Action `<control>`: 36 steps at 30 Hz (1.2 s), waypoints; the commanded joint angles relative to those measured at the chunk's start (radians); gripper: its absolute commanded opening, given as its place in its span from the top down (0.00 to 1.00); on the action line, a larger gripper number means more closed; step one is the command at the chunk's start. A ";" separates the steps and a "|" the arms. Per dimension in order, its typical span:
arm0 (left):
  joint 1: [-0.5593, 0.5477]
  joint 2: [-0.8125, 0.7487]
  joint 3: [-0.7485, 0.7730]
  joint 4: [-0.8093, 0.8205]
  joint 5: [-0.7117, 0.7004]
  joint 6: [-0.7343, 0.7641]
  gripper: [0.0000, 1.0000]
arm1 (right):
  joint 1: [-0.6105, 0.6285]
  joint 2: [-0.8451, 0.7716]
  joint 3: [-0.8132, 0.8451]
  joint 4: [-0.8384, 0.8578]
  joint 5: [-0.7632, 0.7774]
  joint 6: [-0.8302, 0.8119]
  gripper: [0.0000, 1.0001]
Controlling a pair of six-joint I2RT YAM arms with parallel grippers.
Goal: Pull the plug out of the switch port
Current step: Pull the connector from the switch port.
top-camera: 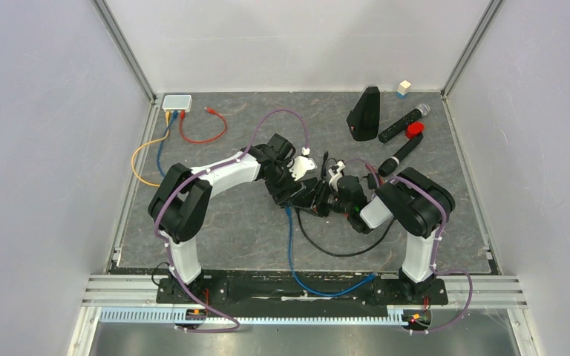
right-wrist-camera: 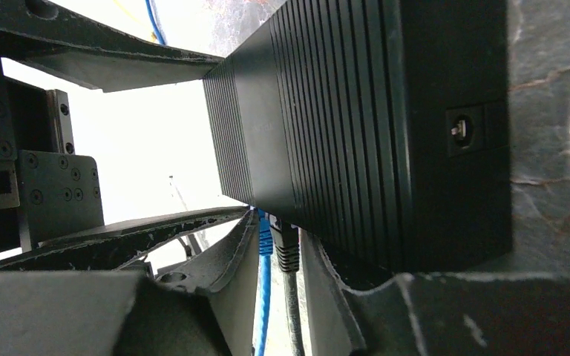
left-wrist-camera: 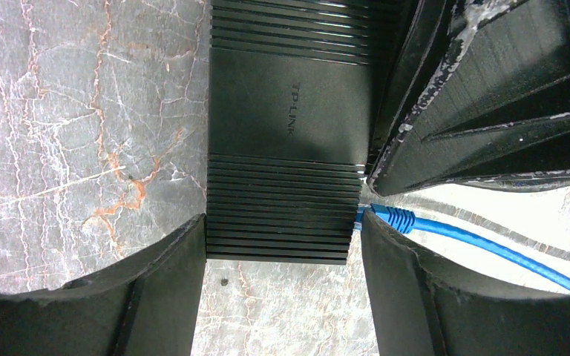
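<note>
Grey marbled table (top-camera: 252,230) inside plain white walls, and both arms are leaning in to meet at its middle. The left hand (left-wrist-camera: 283,237) is clamping the black switch (left-wrist-camera: 286,148) across its width. In the left wrist view, one of its fingers (left-wrist-camera: 156,289) is pressing against the switch's left edge and the other is sitting tight on the right edge, so that hand is closed on the box. The switch is lying flat on the table with its TP-LINK lettering facing up. The blue plug (left-wrist-camera: 386,216) is sitting in a port on the switch's right side, just beside that right finger's tip, and its blue cable (left-wrist-camera: 505,256) is trailing away across the table. The right hand (right-wrist-camera: 278,241) is crowding in from the other side, with one finger touching the switch's side right next to the plug. In the right wrist view, the blue plug and a black plug (right-wrist-camera: 286,248) are showing in the narrow gap between its fingers, but I cannot tell whether it is pinching anything or standing open. Away from the action, a white box (top-camera: 177,102) is resting in the far left corner. Two microphones (top-camera: 404,122) are lying far right beside a black wedge (top-camera: 364,113).
</note>
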 commanded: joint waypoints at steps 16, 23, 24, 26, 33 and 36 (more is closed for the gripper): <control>-0.026 0.041 -0.026 -0.053 0.057 0.060 0.39 | -0.017 0.015 0.014 -0.067 0.041 0.015 0.90; -0.026 0.046 -0.023 -0.053 0.021 0.054 0.37 | -0.017 -0.005 -0.046 -0.124 -0.002 -0.094 1.00; -0.026 0.045 -0.022 -0.050 0.016 0.050 0.37 | -0.017 -0.005 -0.064 -0.098 -0.014 -0.091 1.00; -0.026 0.044 -0.024 -0.041 0.017 0.048 0.37 | -0.017 -0.009 -0.102 -0.052 -0.038 -0.082 1.00; -0.026 0.038 -0.029 -0.026 -0.026 0.045 0.35 | -0.016 -0.064 -0.153 -0.058 -0.093 -0.114 1.00; -0.026 0.020 -0.042 -0.005 -0.042 0.042 0.33 | -0.016 -0.119 -0.168 -0.051 -0.105 -0.135 1.00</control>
